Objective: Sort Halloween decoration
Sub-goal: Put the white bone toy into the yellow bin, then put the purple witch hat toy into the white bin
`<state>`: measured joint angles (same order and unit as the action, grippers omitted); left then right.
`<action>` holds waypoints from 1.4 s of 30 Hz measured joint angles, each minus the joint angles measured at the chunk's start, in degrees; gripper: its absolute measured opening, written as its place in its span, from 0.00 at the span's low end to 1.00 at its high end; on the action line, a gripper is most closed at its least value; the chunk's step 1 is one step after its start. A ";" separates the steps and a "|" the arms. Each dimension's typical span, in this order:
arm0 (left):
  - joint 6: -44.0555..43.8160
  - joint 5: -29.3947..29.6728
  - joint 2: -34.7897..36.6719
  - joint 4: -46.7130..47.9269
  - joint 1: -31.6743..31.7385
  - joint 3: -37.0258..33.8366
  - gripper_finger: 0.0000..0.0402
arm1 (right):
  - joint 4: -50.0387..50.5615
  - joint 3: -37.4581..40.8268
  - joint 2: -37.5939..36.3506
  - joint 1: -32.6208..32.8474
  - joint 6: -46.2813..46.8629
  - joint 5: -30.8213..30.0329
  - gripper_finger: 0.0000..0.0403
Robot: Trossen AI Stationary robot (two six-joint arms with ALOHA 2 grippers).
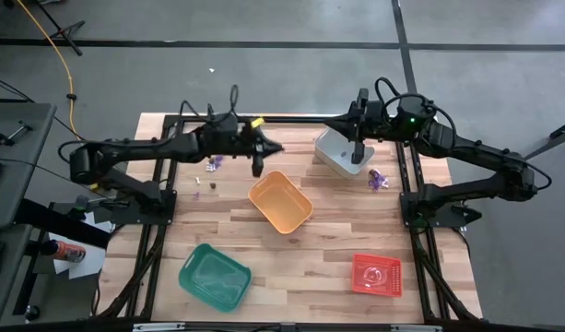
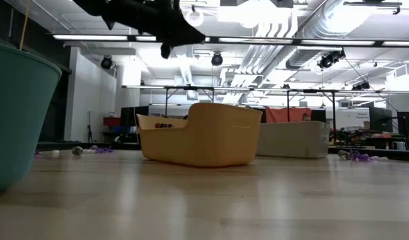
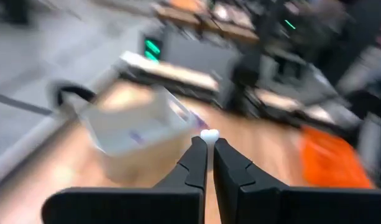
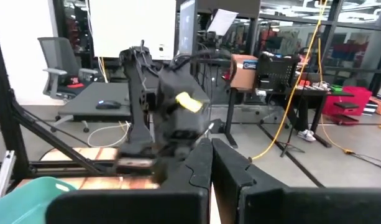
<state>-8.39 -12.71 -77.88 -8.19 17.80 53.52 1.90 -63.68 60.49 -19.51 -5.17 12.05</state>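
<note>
Starting at the left, the left gripper (image 1: 257, 168) is hanging above the worktop (image 1: 328, 249) just beyond the orange bin's (image 1: 280, 202) far corner, its fingers (image 3: 196, 163) pinched nearly together on a tiny whitish trinket (image 3: 209, 135) at their tips. Behind it, near the worktop's far-left part, a few loose trinkets (image 1: 212, 163) are lying beside the arm. The held piece is sitting between the orange bin, directly below and toward the near side, and the grey bin (image 1: 343, 153), off to the arm's right. Whichever bin it belongs in, I judge the drop calls for only a short carry with open air around the rims. Farther right, the right gripper (image 1: 359, 155) is hanging over the grey bin, fingers narrow and apparently empty. A purple trinket (image 1: 378, 180) is lying just beside that bin, nearer the right arm. The green bin (image 1: 214, 276) and red bin (image 1: 377, 275) are sitting well apart along the near edge.
</note>
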 joint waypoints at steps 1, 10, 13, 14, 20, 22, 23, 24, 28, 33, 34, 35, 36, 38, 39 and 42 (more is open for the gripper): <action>-0.06 -1.85 -0.32 1.58 -0.48 0.01 0.00 | 0.22 0.00 0.00 -0.02 -0.26 -0.09 0.00; 13.69 -1.82 -7.66 10.81 -6.43 0.04 0.00 | 0.45 0.00 0.00 -0.86 -1.08 -3.01 0.00; 17.88 -1.80 -11.35 11.19 -7.78 0.04 0.00 | 0.44 0.00 0.00 -1.34 -0.89 -2.99 0.00; 18.73 -1.78 -12.29 11.73 -8.03 0.04 0.00 | 0.45 0.00 0.00 -1.49 -0.84 -2.99 0.00; 19.60 -0.49 -15.53 13.57 -8.98 0.10 0.04 | 0.48 0.00 0.00 -1.50 0.64 -2.97 0.00; 20.54 1.30 -15.65 15.44 -9.20 0.11 0.07 | 0.52 0.00 0.00 -1.50 0.66 -2.95 0.00; 21.39 1.89 -15.63 15.91 -9.28 0.09 0.09 | 0.52 0.00 0.00 -1.50 0.64 -2.95 0.00; 22.23 2.24 -15.59 16.41 -9.28 0.11 0.10 | 0.59 0.00 0.00 -1.50 0.66 -2.95 0.00; 22.55 2.96 -15.59 18.35 -9.28 0.11 0.18 | 0.64 0.00 0.00 -1.50 0.95 -2.92 0.00; 21.21 3.24 -15.58 20.05 -9.15 0.81 0.28 | 0.75 0.00 0.00 -1.50 2.19 -2.86 0.00; 20.82 3.52 -15.31 21.84 -8.90 1.80 0.30 | 0.84 0.01 0.00 -1.50 2.19 -2.86 0.00; 20.53 3.97 -14.70 24.57 -8.55 3.15 0.31 | 0.85 0.02 0.00 -1.50 2.19 -2.86 0.00; 20.54 4.33 -13.95 27.25 -8.12 4.84 0.33 | 0.85 0.02 0.00 -1.50 2.19 -2.86 0.00; 20.49 4.48 -11.88 31.88 -6.51 8.62 0.35 | 0.89 0.02 0.00 -1.50 2.19 -2.86 0.00; 20.37 4.44 -10.40 34.13 -5.55 10.10 0.35 | 0.89 0.02 0.00 -1.50 2.19 -2.86 0.00; 17.97 3.66 -4.58 34.68 -2.34 12.57 0.36 | 1.58 0.02 0.00 -1.50 1.90 -2.88 0.00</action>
<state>9.58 -9.05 -82.46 26.48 15.46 66.08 3.48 -63.66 60.49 -21.02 -3.27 9.17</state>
